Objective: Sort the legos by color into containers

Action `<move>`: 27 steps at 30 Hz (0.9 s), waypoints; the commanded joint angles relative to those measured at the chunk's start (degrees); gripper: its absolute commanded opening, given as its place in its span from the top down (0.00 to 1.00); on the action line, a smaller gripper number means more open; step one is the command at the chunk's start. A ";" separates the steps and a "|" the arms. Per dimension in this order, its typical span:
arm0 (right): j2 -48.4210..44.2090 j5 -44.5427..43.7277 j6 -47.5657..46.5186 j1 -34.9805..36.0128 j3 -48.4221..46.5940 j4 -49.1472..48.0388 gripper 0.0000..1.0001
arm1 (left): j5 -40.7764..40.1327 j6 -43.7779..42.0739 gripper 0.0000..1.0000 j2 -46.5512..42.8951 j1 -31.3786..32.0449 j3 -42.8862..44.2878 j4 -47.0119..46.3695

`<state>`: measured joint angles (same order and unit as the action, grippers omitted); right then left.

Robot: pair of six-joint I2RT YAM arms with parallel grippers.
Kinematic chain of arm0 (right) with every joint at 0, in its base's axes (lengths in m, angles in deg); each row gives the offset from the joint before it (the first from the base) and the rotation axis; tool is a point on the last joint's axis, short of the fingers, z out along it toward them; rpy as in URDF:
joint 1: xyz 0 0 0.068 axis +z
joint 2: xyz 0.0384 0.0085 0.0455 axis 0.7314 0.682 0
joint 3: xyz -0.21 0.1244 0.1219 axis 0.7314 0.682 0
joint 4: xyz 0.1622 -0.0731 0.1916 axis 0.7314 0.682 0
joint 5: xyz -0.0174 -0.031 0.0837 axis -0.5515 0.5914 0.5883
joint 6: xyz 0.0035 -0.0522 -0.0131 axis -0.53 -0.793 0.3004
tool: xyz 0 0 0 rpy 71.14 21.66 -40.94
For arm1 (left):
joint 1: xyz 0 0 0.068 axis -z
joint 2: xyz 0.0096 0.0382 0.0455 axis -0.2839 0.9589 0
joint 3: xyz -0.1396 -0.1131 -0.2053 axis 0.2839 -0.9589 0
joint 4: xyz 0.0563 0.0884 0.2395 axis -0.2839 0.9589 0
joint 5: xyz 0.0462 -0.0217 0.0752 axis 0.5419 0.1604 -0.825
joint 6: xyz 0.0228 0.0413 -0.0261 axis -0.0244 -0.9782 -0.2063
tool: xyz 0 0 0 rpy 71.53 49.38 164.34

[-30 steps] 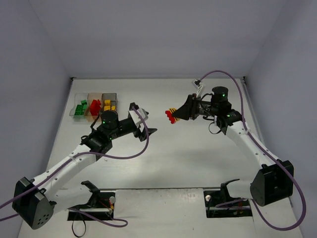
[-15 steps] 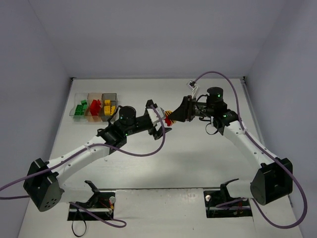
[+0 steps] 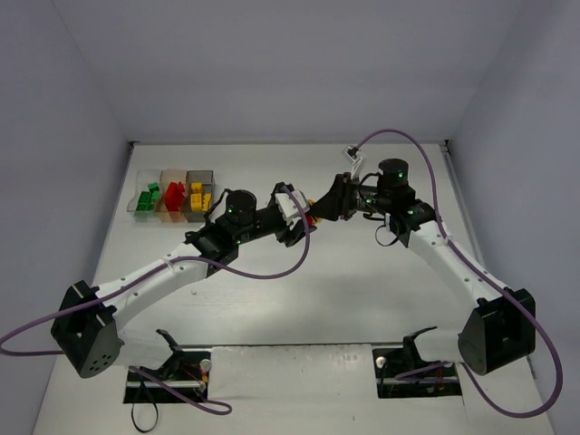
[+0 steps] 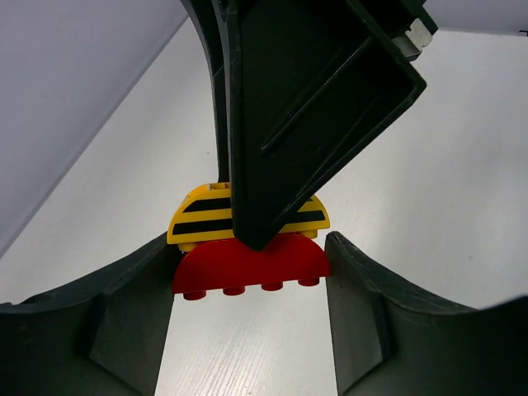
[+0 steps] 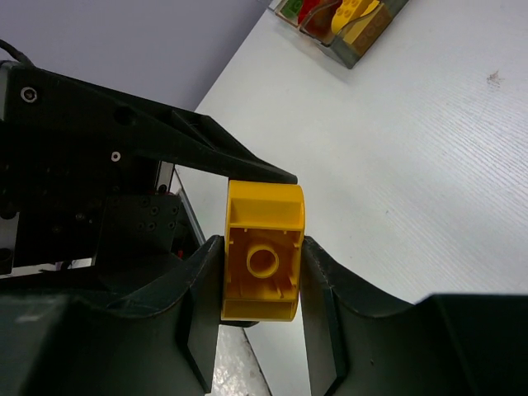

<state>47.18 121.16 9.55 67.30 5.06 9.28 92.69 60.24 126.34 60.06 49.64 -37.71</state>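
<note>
My right gripper is shut on a yellow lego and holds it above the middle of the table. A red half-round lego is stuck to that striped yellow one. My left gripper has come up to this clump, and its two fingers press against the red lego's ends. The right gripper's black finger hides the middle of the yellow lego in the left wrist view. The containers stand at the far left with green, red and yellow legos in them.
The containers' row also shows at the top of the right wrist view. Purple cables loop off both arms. White walls close the table on three sides. The two arm bases sit at the near edge.
My left arm has swung right from near the containers to the clump, and its jaws have narrowed onto the red lego. My right gripper has shifted slightly left with the clump.
</note>
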 commanded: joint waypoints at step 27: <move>-1.20 -4.45 -5.17 -6.49 -2.72 -0.22 1.00 | -10.10 10.71 0.93 -10.69 -14.46 -11.38 -0.36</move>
<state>47.16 116.99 6.64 61.24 4.99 10.94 87.73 65.79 117.75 50.36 36.05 -34.43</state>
